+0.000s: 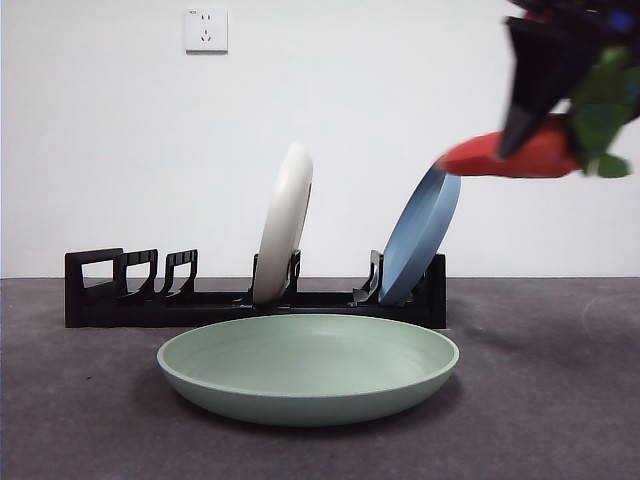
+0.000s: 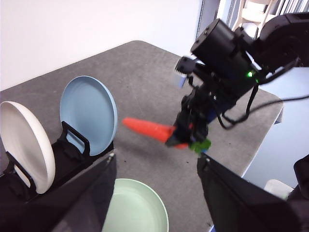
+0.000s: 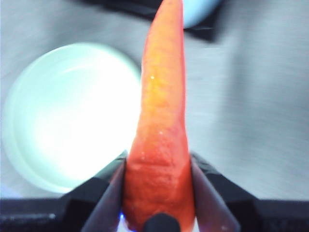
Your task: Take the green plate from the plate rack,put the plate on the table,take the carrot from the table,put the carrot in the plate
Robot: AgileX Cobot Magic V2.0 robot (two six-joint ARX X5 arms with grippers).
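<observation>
From the front camera I saw the green plate lying flat on the table, just in front of the plate rack. In that rack a cream-white plate and a blue plate stood on edge, leaning. Well above the green plate and off to its side, beyond its rim, the right gripper held the carrot in the air, nearly level, its pointed end toward the blue plate's top edge and its green leaves away from it.

On the left wrist feed I had the left gripper up above the green plate, its jaws spread wide with nothing between them. Beyond the plate the right gripper carried the carrot clear of the table, beside the rack holding the blue plate and cream-white plate.

On the right wrist feed the right gripper pinched the carrot at its thick end, a jaw pressed to each side. The green plate lay below, to one side of the carrot, on the table.
</observation>
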